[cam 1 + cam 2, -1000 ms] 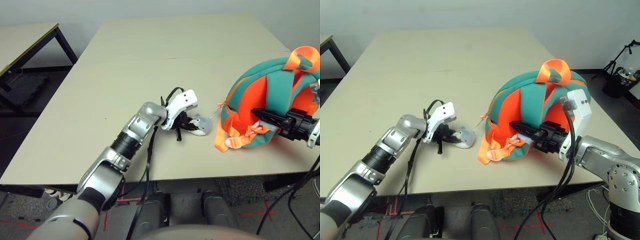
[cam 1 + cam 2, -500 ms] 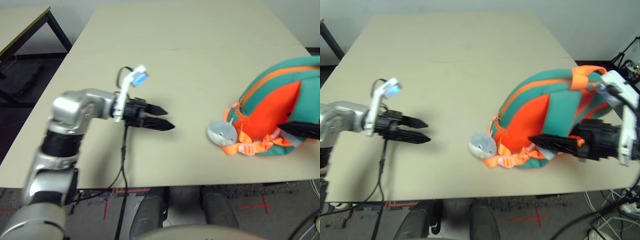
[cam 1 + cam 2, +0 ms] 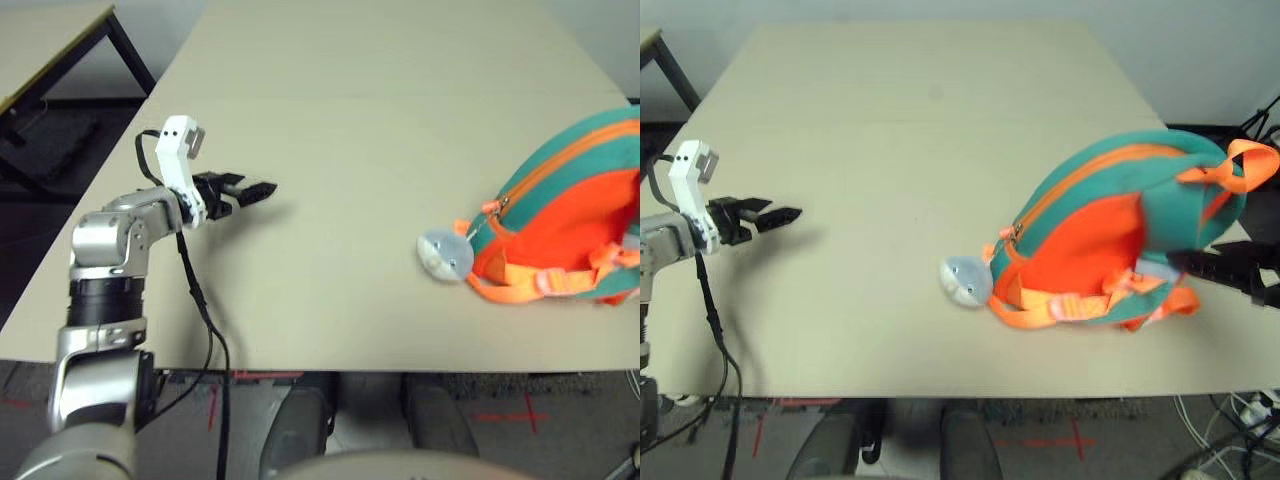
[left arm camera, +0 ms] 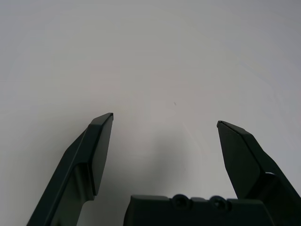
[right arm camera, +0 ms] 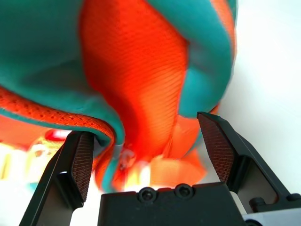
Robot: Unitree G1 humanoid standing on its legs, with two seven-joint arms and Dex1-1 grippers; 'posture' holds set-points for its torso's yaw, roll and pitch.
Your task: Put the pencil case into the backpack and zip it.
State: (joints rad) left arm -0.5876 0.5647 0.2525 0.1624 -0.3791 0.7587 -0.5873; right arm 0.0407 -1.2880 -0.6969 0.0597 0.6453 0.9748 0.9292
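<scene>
The orange and teal backpack lies on its side at the table's right, an orange zipper line arcing over its teal top. Its grey-white plush toy rests on the table at its left end. My right gripper is open at the backpack's right side, with orange and teal fabric close in front of its spread fingers. My left gripper hovers open and empty over bare table far to the left; its fingers stand wide apart. The pencil case is out of view.
The beige table stretches wide between the left gripper and the backpack. A second table stands off to the left, across a gap of dark floor. The backpack's orange top loop reaches near the right table edge.
Both grippers have opened. The left arm has pulled back to the left, away from the plush toy. The backpack has gone from upright to lying on its side. The camera has shifted.
</scene>
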